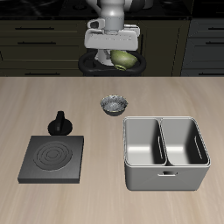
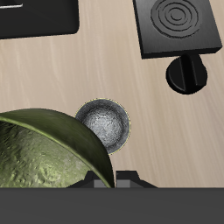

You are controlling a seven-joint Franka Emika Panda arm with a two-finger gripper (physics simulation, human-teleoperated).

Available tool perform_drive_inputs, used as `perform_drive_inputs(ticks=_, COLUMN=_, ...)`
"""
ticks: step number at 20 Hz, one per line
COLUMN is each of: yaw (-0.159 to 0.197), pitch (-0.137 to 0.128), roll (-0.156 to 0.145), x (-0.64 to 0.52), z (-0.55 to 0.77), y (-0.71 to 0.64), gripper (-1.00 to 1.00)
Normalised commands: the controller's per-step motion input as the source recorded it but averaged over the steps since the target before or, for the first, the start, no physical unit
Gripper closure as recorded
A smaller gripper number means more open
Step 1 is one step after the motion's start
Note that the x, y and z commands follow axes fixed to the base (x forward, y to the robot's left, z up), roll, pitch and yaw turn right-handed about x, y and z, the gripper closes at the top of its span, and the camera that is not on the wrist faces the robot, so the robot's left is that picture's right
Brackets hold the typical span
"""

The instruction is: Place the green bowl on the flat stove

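Currently hand grips green bowl aloft, tilted on edge, mottled inside showing; flat stove black, ringed, square.

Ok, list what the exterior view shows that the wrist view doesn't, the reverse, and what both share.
Only the exterior view shows the robot arm, the dark cabinets behind the table, and the whole double-compartment grey basin. Only the wrist view shows the green bowl's mottled, textured inside up close; the basin appears there only as a dark edge. Both show the green bowl held up at the gripper, the grey-white patterned bowl on the table, the flat stove with its rings, and the black round object beside the stove.
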Motion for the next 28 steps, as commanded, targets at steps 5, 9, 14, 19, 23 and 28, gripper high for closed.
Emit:
perform_drive_inputs(ticks=5, yaw=-0.016, pitch=0.014, roll=-0.037, x=0.22, z=0.15, y=-0.52, gripper=1.00)
perform_drive_inputs(ticks=9, yaw=0.033, pitch=0.003, roll=-0.048, x=0.30, z=0.15, y=-0.43, gripper=1.00)
perform_drive_inputs(ticks=14, yaw=0.022, pitch=0.017, roll=-0.036, x=0.37, z=0.14, y=-0.44, gripper=1.00)
perform_drive_inputs(ticks=19, yaw=0.029, pitch=0.012, roll=-0.021, x=0.52, z=0.11, y=-0.35, gripper=1.00)
perform_drive_inputs(ticks=23, yaw=0.010, pitch=-0.003, roll=0.008, x=0.33, z=0.09, y=-0.13, gripper=1.00)
perform_drive_inputs(ticks=28, yaw=0.022, pitch=-0.050, roll=0.042, x=0.34, z=0.20, y=-0.05, gripper=1.00)
